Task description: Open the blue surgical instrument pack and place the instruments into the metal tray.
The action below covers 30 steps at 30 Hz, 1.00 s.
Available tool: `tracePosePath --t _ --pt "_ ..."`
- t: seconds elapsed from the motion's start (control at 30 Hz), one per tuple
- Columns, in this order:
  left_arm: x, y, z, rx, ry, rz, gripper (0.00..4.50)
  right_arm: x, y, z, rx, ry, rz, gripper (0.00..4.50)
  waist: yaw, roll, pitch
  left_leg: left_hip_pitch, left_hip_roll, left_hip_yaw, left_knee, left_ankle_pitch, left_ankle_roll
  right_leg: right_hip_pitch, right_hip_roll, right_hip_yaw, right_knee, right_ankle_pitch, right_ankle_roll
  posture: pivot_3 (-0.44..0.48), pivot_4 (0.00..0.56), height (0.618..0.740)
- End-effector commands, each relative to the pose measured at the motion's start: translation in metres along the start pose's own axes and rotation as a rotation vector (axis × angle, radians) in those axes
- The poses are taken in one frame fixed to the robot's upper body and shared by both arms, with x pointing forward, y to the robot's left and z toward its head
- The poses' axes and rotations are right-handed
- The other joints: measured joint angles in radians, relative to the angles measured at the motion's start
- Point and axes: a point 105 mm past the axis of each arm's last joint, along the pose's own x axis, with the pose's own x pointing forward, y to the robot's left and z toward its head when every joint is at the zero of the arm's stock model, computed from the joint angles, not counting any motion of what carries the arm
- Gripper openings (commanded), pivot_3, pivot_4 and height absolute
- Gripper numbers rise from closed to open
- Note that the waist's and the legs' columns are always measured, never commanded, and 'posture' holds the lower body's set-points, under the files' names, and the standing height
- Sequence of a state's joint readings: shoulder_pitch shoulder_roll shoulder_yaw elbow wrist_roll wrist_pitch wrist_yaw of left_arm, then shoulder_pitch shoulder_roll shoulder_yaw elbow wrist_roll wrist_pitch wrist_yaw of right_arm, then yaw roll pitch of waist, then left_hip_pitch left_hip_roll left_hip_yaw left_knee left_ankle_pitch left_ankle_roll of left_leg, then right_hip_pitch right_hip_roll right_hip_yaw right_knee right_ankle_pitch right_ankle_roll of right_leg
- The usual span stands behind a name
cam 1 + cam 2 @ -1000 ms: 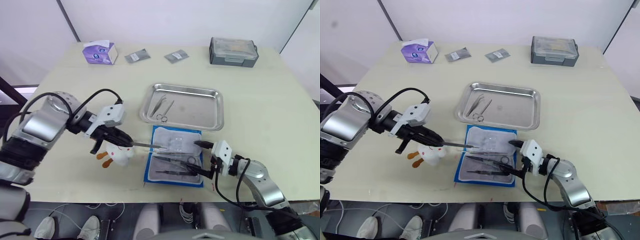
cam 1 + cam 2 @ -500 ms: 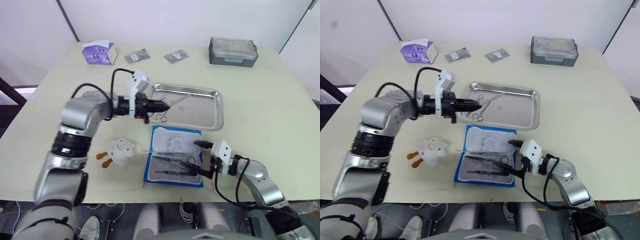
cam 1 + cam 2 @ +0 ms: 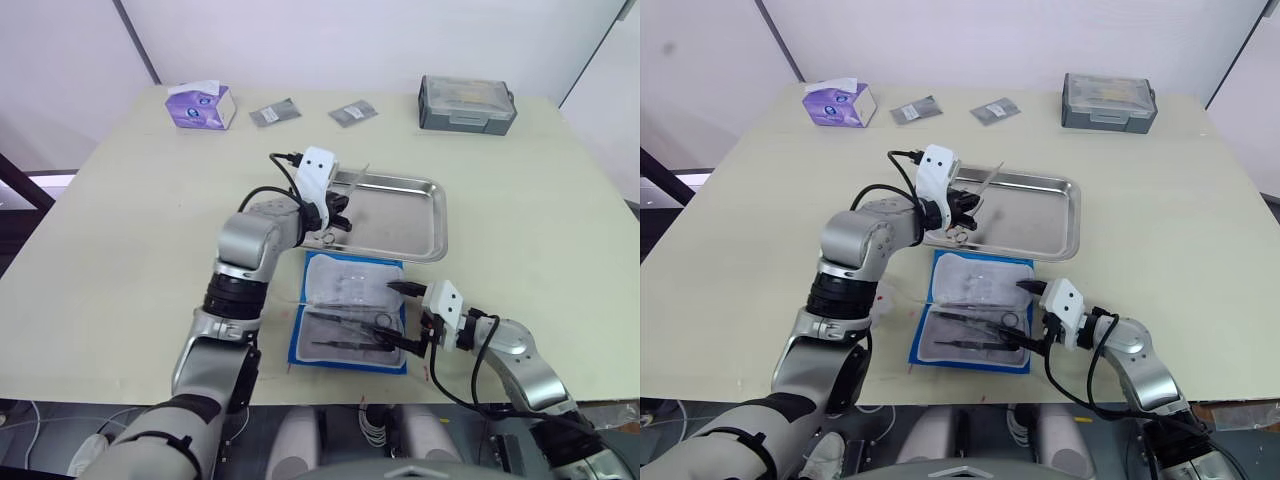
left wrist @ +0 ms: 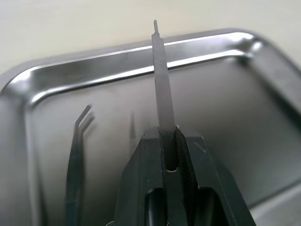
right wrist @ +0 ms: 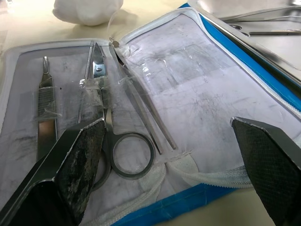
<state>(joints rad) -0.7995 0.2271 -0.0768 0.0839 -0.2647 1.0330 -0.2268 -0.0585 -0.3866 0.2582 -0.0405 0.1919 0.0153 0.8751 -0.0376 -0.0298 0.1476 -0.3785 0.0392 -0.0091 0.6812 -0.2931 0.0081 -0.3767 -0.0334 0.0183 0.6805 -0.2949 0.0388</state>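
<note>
The step in hand is judged to be the transfer of one instrument into the metal tray (image 3: pixel 430 215): a thin flat silver tool (image 4: pixel 161 80) is clamped between the closed fingers of the left gripper (image 3: pixel 338 206) and is held above the tray's near-left part, its tip raised toward the tray's far rim. Two instruments are already seen inside the tray at its left end — curved tweezers (image 4: pixel 75 155) and a ring-handled pair (image 3: pixel 327 238) lying beside them. The blue surgical instrument pack (image 3: pixel 347 362) lies unfolded just in front of the tray, touching or nearly touching its near rim, with its pale lining turned up. Four tools can be counted in its pockets from the right wrist view: a flat-handled one (image 5: pixel 43 106), a thin rod-like one, ring-handled scissors (image 5: pixel 110 136) and a slim pair of forceps (image 5: pixel 141 110). The right gripper (image 3: pixel 408 317) is poised at the pack's right edge with its fingers spread wide and nothing between them. The next move is judged to call for the held tool to be lowered flat onto the bare floor of the tray and released clear of the two already there. Beyond the tray, two small grey foil packets (image 3: pixel 274 112), one purple tissue box (image 3: pixel 200 105) and one grey lidded box (image 3: pixel 467 103) are set along the table's far side.
</note>
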Motion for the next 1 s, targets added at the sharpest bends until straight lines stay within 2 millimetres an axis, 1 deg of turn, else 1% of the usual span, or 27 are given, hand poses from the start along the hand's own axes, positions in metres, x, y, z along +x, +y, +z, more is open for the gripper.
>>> tracePosePath --t 0.03,0.1,0.23,0.3,0.33,0.43,0.57,0.63,0.67,0.73,0.77,0.9,1.0 --pt "0.001 -0.002 0.001 -0.017 0.002 0.026 0.02 -0.003 0.01 -0.039 0.103 0.134 0.009 4.5 0.0 0.0 0.0 0.0 0.0 0.0 0.0 0.0 0.0 0.0 0.0 0.0 0.0 0.0 0.0 0.0 0.15 0.74" --pt "0.005 -0.006 -0.007 -0.029 0.038 0.019 0.02 -0.003 0.01 -0.039 0.103 0.132 0.008 4.5 -0.001 0.0 0.0 0.0 0.0 0.0 0.0 0.0 0.0 0.0 0.0 0.0 0.0 0.0 0.0 0.0 0.15 0.74" --pt "0.011 -0.013 -0.016 -0.061 0.062 0.008 0.02 -0.002 0.01 -0.039 0.103 0.131 0.006 4.5 0.0 0.0 0.0 0.0 0.0 0.0 0.0 0.002 -0.004 0.0 0.0 0.0 0.0 0.0 0.0 0.0 0.15 0.74" --pt "0.012 -0.002 -0.016 -0.065 0.047 0.086 0.02 -0.003 0.01 -0.039 0.103 0.132 0.004 4.5 0.0 0.0 0.0 0.0 0.0 0.0 0.0 0.002 -0.004 0.0 0.0 0.0 0.0 0.0 0.0 0.0 0.15 0.74" --pt "0.012 0.0 -0.018 -0.071 0.056 0.092 0.02 -0.003 0.01 -0.039 0.103 0.133 0.002 4.5 -0.001 0.0 0.0 0.0 0.0 0.0 0.0 0.002 -0.004 0.0 0.0 0.0 0.0 0.0 0.0 0.0 0.15 0.74" --pt "0.014 -0.003 -0.025 -0.056 0.092 0.048 0.02 -0.003 0.01 -0.039 0.103 0.132 0.001 4.5 -0.001 0.0 0.0 0.0 0.0 0.0 0.0 0.002 -0.004 0.0 0.0 0.0 0.0 0.0 0.0 0.0 0.15 0.74" --pt "0.014 -0.002 -0.028 -0.063 0.099 0.039 0.02 -0.003 0.01 -0.039 0.104 0.132 0.003 4.5 0.0 0.0 0.0 0.0 0.0 0.0 0.0 0.003 -0.004 0.0 0.0 0.0 0.0 0.0 0.0 0.0 0.15 0.74" --pt "0.014 -0.003 -0.028 -0.069 0.099 0.034 0.96 -0.003 0.011 -0.039 0.103 0.132 0.004 4.5 0.0 0.0 0.0 0.0 0.0 0.0 0.0 0.003 -0.005 0.0 0.0 0.0 0.0 0.0 0.0 0.0 0.15 0.74" --pt "0.015 -0.004 -0.027 -0.07 0.096 0.027 1.25 -0.003 0.011 -0.039 0.103 0.131 0.004 4.5 0.0 0.0 0.0 0.0 0.0 0.0 0.0 0.003 -0.005 0.0 0.0 0.0 0.0 0.0 0.0 0.0 0.15 0.74" --pt "0.014 -0.004 -0.026 -0.065 0.091 0.023 2.14 -0.003 0.011 -0.039 0.104 0.132 0.005 4.5 0.0 0.0 0.0 0.0 0.0 0.0 0.0 0.003 -0.005 0.0 0.0 0.0 0.0 0.0 0.0 0.0 0.15 0.74" --pt "0.014 -0.004 -0.025 -0.064 0.088 0.021 2.42 -0.003 0.012 -0.039 0.105 0.132 0.005 4.5 0.0 0.0 0.0 0.0 0.0 0.0 0.0 0.003 -0.005 0.0 0.0 0.0 0.0 0.0 0.0 0.0 0.15 0.74" --pt "0.01 -0.002 -0.022 -0.062 0.07 0.023 2.42 -0.003 0.012 -0.039 0.107 0.133 0.005 4.5 0.0 0.0 0.0 0.0 0.0 0.0 0.0 0.003 -0.004 0.0 0.0 0.0 0.0 0.0 0.0 0.0 0.15 0.74" --pt "0.004 -0.003 -0.008 -0.046 0.01 -0.011 2.42 -0.003 0.013 -0.04 0.107 0.133 0.004 4.5 0.0 0.0 0.0 0.0 0.0 0.0 0.0 0.003 -0.005 0.0 0.0 0.0 0.0 0.0 0.0 0.0 0.15 0.74"
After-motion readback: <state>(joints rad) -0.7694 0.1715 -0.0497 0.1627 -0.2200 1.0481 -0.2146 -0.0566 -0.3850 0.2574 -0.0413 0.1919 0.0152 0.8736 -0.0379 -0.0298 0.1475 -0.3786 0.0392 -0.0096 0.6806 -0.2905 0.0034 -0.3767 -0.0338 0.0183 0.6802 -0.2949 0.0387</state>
